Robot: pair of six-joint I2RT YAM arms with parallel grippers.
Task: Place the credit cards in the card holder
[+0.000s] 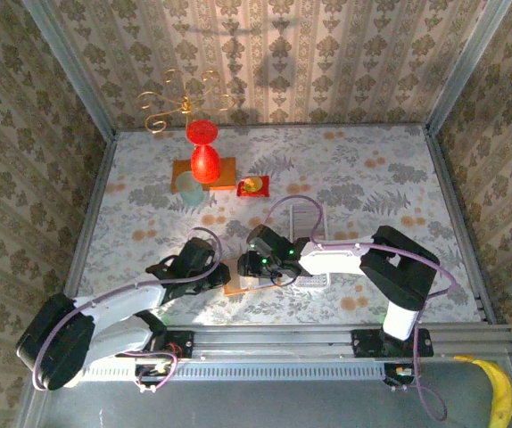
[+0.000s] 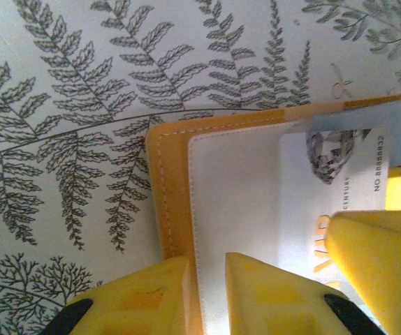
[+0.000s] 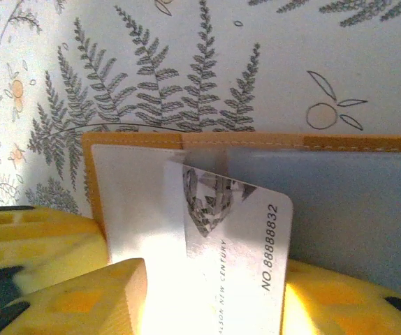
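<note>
Right wrist: card holder (image 3: 354, 202), card (image 3: 235, 244) 88888832.

At 7 o'clock of the top view, left arm (image 1: 118, 299): white rounded shells between black joint blocks, with a thin lilac cable (image 1: 204, 233) looping beside. At 5 o'clock, right arm (image 1: 336, 257): same white link, then one big black angular housing, and a second lilac cable (image 1: 284, 201) in a wide arc. Carries small green lights (image 1: 256, 261) on its black wrist. Ends in black base plates (image 1: 399, 343) at 5 o'clock. From close, left fingers (image 2: 270, 296) and right fingers (image 3: 82, 300): bright yellow plastic, blocky, with black pieces at 7 and 5 o'clock.
</note>
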